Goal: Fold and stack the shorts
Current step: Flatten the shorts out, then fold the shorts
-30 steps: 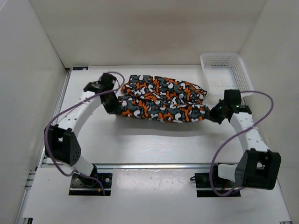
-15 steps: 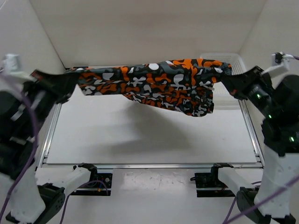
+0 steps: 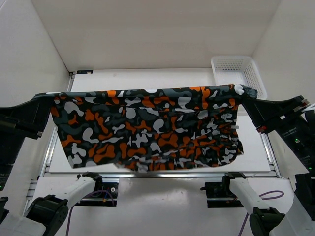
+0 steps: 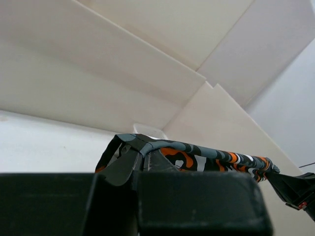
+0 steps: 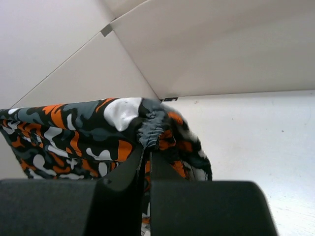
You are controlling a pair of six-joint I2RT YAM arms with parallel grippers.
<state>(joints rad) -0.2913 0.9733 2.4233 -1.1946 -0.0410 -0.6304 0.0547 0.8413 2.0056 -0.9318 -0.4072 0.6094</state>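
Observation:
The camouflage shorts [image 3: 147, 130] in orange, grey, black and white hang spread out in the air, high above the table and close to the top camera. My left gripper [image 3: 45, 101] is shut on the shorts' upper left corner. My right gripper [image 3: 248, 96] is shut on the upper right corner. The top edge is stretched taut between them. In the left wrist view the left gripper [image 4: 142, 156] pinches the shorts [image 4: 197, 153]. In the right wrist view the right gripper [image 5: 147, 152] pinches the bunched waistband of the shorts [image 5: 98, 128].
A white mesh basket [image 3: 236, 73] stands at the back right of the white table [image 3: 147, 78]. White walls enclose the table on the left, back and right. The hanging fabric hides the middle of the table.
Both grippers have lifted the shorts from a folded heap on the table up into the air and pulled them toward the camera; the fabric now hangs fully spread.

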